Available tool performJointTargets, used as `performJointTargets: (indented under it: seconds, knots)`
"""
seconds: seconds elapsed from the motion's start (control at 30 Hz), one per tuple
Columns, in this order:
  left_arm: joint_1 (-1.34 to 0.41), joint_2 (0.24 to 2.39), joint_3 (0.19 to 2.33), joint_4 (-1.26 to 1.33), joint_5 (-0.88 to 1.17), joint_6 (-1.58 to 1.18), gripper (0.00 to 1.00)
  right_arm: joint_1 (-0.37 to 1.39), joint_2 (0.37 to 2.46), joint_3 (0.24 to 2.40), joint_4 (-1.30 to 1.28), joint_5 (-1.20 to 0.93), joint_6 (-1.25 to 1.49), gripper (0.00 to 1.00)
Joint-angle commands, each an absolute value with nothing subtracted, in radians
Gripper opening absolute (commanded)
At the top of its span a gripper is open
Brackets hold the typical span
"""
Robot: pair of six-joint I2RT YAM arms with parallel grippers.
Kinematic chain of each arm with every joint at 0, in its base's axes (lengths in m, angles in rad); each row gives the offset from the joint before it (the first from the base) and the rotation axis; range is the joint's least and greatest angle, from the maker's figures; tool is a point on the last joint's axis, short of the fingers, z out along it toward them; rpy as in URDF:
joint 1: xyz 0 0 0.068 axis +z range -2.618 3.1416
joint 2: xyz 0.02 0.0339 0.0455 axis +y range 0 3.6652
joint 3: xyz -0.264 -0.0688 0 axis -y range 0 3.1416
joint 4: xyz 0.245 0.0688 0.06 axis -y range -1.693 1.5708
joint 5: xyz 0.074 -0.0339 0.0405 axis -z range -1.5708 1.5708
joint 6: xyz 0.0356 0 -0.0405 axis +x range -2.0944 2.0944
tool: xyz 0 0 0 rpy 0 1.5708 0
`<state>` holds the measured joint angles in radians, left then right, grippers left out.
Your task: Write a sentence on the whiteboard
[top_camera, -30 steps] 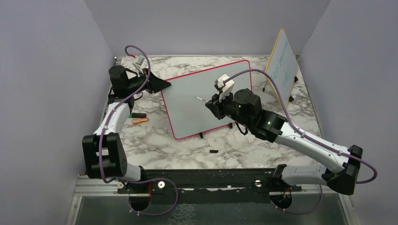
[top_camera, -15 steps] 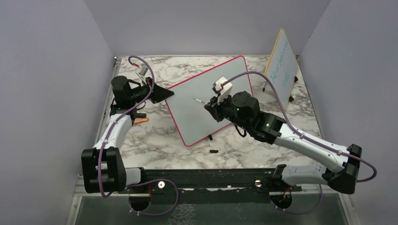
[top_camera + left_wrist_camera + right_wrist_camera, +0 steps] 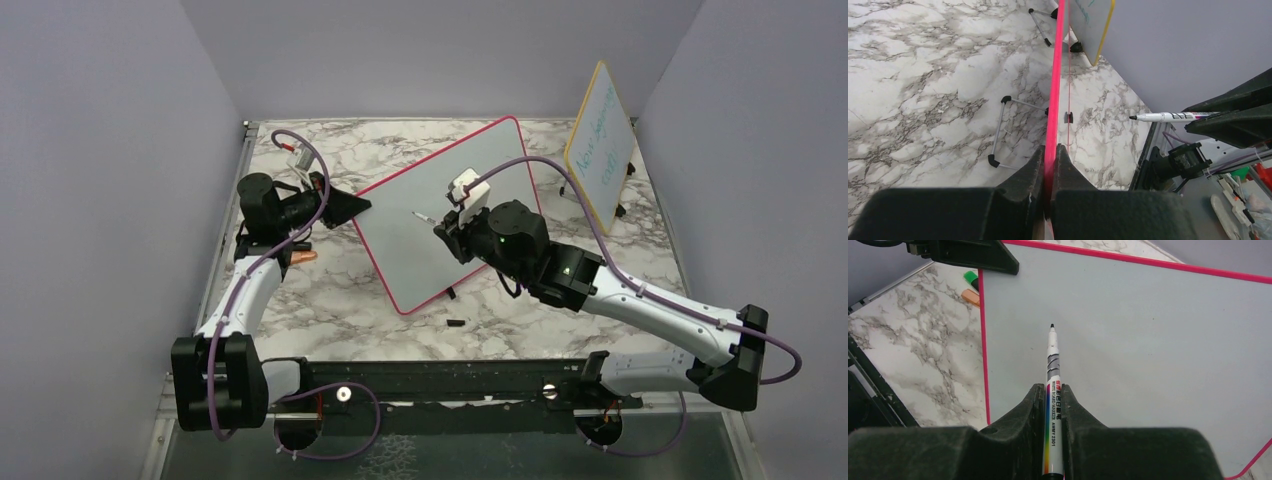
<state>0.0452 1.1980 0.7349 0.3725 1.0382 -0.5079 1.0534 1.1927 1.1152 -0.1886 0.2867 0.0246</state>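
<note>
Top external view shows the whiteboard (image 3: pixel 400 255) resting on the tabletop (image 3: pixel 330 290), its left edge clamped in the left gripper (image 3: pixel 352 205), while the right gripper (image 3: pixel 447 228) pinches a marker (image 3: pixel 424 214) over its face.

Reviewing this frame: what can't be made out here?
- Whether the marker tip touches the whiteboard: right wrist view looks along the marker; top view too small.
- The teal writing on the yellow-framed board: too small in the top view, cut off by the left wrist view's top edge.
- The orange item beside the whiteboard: partly hidden by the left arm.
</note>
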Motion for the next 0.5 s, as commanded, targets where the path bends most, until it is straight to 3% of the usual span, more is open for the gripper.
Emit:
performJointTargets:
  seconds: [0.0,0.47]
  knots:
    - [0.041,1.196,0.723,0.348,1.001,-0.448,0.00,1.066,1.202,1.144,-0.178,0.319,-0.019,0.01]
    - [0.041,1.234,0.817,0.130,1.013,-0.295,0.00,1.071,1.219,1.148,-0.154,0.308,-0.108,0.01]
